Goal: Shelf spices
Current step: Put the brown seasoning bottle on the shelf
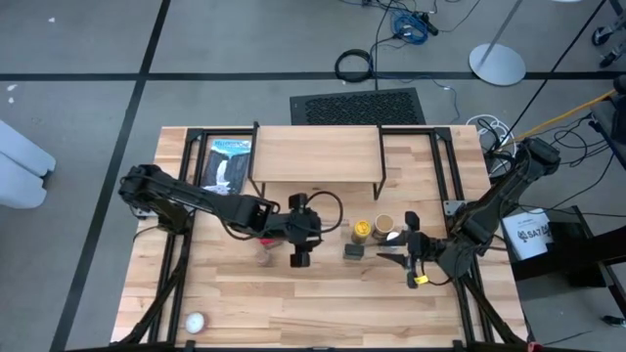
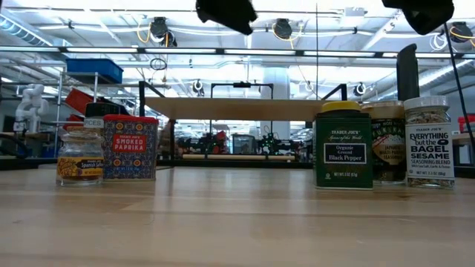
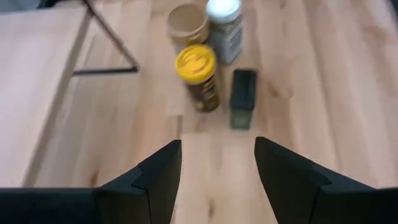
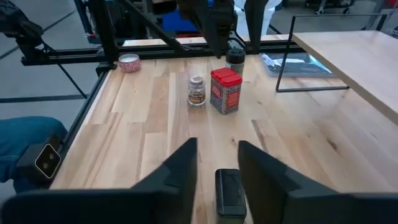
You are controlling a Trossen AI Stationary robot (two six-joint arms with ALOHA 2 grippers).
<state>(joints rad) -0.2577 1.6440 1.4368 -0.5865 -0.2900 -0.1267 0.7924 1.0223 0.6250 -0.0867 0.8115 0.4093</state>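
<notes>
My right gripper (image 4: 217, 165) is still clear of the black square tin (image 4: 231, 191), fingers apart, not yet clamped; it stands on the table (image 1: 323, 313) before the shelf (image 1: 315, 154). Closing off-centre could topple it into the yellow-lidded jar (image 1: 361, 230).

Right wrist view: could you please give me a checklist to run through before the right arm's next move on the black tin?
1. Black square tin upright and lined up with the right gripper: ok.
2. Firm hold on the tin: not yet.
3. Room on the shelf top: ok, the plank looks bare.
4. Left gripper out of the way: ok, open, empty, apart from the tin.
5. Free path to the shelf: not ok, the yellow-lidded jar stands close, between tin and shelf.
</notes>
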